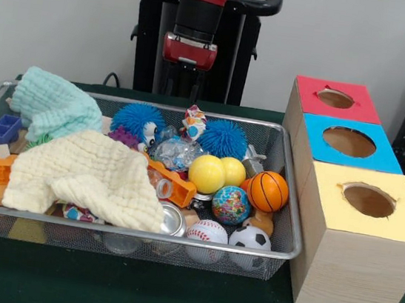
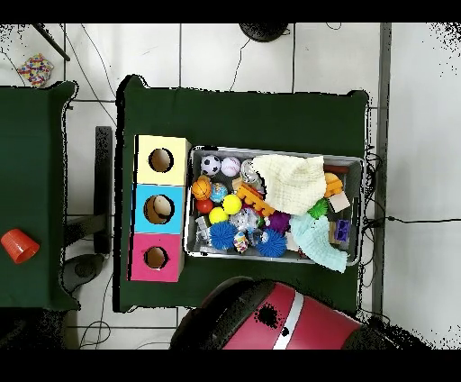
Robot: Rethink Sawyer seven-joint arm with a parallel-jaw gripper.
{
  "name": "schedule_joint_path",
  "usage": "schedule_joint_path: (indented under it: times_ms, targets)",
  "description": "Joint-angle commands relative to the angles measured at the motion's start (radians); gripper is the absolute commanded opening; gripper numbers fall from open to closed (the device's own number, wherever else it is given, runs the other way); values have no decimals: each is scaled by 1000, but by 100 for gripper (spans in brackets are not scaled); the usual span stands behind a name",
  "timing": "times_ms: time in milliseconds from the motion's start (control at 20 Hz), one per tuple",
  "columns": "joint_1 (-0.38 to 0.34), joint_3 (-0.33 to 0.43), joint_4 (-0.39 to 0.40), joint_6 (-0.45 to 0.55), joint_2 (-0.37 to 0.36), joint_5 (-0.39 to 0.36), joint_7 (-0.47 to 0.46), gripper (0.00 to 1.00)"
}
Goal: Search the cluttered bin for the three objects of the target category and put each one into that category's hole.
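- While the arm (image 1: 197,24) is drawn back above the far rim of the bin (image 1: 282,253), nothing is held; whether the gripper is released or clenched cannot be told from either view.
- No object has yet been lifted, so the search step is judged to be in hand, and the target category is not shown.
- If balls are meant, a cluster is offered at the bin's end nearest the boxes: yellow balls (image 1: 207,173), a basketball (image 1: 268,191), a globe ball (image 1: 231,204), a baseball (image 1: 207,232) and a soccer ball (image 1: 250,238).
- Balls lie touching one another, so a straight descent over one centre is advised.
- Cloths (image 1: 84,173) cover much of the other end and may need shifting.
- Three holes are open: red (image 1: 335,99), blue (image 1: 349,142), yellow (image 1: 368,200).
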Motion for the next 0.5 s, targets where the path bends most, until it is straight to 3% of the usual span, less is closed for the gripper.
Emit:
schedule_joint_path:
  times_ms: [50, 500]
  targets:
    - [17, 74, -121, -80, -17, 66, 222, 100]
    - [48, 74, -83, -15, -90, 95, 232, 100]
